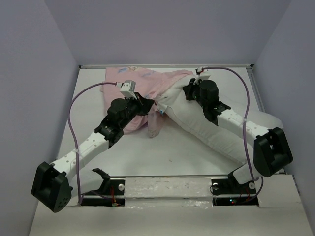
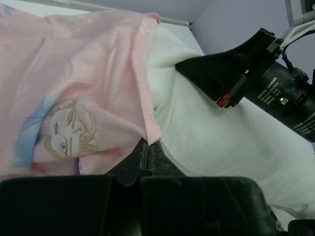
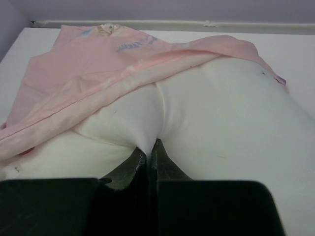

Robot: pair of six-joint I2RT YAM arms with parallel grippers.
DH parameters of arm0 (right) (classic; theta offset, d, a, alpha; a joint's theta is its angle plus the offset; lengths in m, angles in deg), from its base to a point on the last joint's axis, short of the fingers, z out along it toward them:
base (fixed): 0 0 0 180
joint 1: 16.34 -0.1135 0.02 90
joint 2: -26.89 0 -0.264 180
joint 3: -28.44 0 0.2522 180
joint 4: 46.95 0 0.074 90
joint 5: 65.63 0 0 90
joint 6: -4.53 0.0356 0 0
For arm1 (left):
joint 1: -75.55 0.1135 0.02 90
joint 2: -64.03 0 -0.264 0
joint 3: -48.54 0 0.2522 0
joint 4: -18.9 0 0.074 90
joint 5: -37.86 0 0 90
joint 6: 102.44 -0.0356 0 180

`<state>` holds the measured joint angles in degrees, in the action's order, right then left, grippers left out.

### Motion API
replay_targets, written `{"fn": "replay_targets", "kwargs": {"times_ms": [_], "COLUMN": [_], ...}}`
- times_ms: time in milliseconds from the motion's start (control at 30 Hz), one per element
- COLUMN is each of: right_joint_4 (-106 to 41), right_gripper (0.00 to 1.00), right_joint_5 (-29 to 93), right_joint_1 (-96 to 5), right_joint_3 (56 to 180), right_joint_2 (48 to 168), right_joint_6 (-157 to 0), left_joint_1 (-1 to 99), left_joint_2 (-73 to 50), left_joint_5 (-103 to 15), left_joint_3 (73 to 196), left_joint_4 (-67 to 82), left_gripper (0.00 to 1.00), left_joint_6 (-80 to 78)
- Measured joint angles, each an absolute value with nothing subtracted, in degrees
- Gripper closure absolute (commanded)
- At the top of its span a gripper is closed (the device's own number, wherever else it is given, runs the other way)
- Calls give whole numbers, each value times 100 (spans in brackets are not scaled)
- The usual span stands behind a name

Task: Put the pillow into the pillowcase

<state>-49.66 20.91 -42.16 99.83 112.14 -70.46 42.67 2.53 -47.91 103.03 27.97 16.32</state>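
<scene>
Pillow lies across the table, its far end inside the pillowcase. We are sleeving it: left gripper is closed on the hem, and right gripper pinches the pillow. Next, we think, the hem must go further over.

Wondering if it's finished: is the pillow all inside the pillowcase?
No, only partly: the pillowcase covers one end; most of the pillow shows.

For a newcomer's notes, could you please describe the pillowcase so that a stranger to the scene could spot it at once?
Look to the far side of the white table, left of centre. There lies the pillowcase, a thin cloth whose open edge drapes over one end of the pillow. Unlike that plump plain white pillow, it is pale pink with a cartoon princess print.
</scene>
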Motion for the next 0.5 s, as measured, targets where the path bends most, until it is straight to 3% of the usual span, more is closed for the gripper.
{"fn": "replay_targets", "kwargs": {"times_ms": [200,500], "right_joint_4": [-4912,-5124], "right_gripper": [100,100], "right_joint_5": [1584,1719], "right_joint_1": [-5058,-5016], "right_joint_3": [9985,9720], "right_joint_2": [11314,10698], "right_joint_6": [-6832,-6419], "left_joint_1": [3950,3508], "left_joint_2": [-215,-438], "left_joint_5": [-4570,-4454], "left_joint_3": [10572,10596], "left_joint_4": [2539,2613], "left_gripper": [100,100], "left_joint_6": [1638,1726]}}
